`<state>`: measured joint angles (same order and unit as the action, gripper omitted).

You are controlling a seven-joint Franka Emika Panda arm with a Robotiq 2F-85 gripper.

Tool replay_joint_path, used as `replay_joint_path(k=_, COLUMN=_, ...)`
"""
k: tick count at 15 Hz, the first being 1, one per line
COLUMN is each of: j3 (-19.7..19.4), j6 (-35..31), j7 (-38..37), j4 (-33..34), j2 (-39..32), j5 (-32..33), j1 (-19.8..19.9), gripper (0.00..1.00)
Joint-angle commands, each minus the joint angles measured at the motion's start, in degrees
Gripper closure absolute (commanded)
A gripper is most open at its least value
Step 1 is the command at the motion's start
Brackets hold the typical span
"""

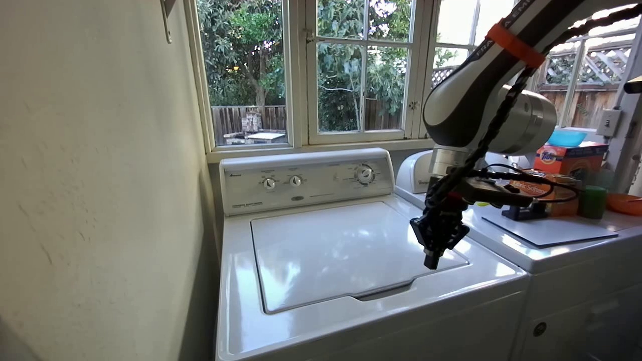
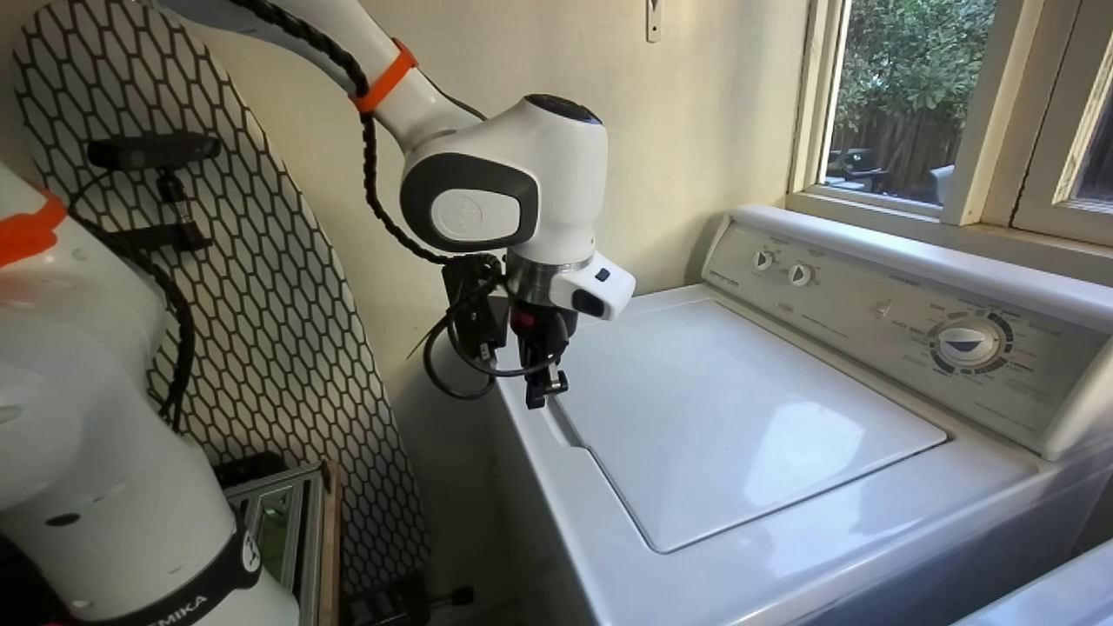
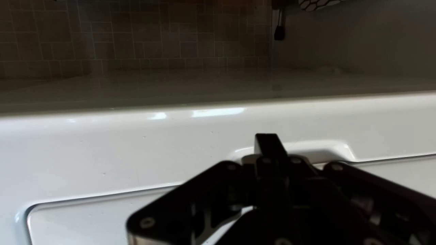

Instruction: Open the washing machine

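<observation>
Angular black claw (image 3: 269,144), pressed together, hangs over the washing machine (image 1: 381,306), its glossy, round-cornered white lid (image 1: 341,250) closed.

Above the lid (image 1: 331,250) of the top-loading washing machine (image 1: 301,333), open air is reaching back to the control panel (image 1: 321,187), which is rising across the rear. The cream wall (image 1: 100,175) is running just beside the machine, narrowing that flank. Opposite, another white appliance (image 1: 572,296) is standing close, a Tide box (image 1: 572,160) and a fabric softener package (image 1: 530,189) crowding its top. In the wrist view, the closed gripper (image 3: 267,140) is masking part of the recess (image 3: 322,149) at the lid's front edge and leaving the rest exposed.
</observation>
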<state>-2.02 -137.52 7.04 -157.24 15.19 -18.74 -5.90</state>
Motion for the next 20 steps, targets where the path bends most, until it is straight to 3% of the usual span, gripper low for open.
replay_joint_path(k=1, j3=0.34, j6=-0.83, j7=0.0, j4=0.69, j2=-1.15, j5=-0.12, j1=0.45, gripper=1.0)
replay_joint_path(k=10, j3=0.32, j6=0.22, j7=1.37, j4=10.0, j2=-13.15, j5=-2.58, j1=1.3, gripper=1.0)
replay_joint_path(k=14, j3=1.84, j6=3.05, j7=7.36, j4=14.32, j2=-18.01, j5=-7.9, j1=1.32, gripper=1.0)
replay_joint_path(k=16, j3=2.48, j6=1.17, j7=5.44, j4=12.44, j2=-15.98, j5=-5.89, j1=2.03, gripper=0.99)
replay_joint_path(k=20, j3=3.22, j6=1.16, j7=5.73, j4=14.41, j2=-18.4, j5=-6.43, j1=2.17, gripper=0.99)
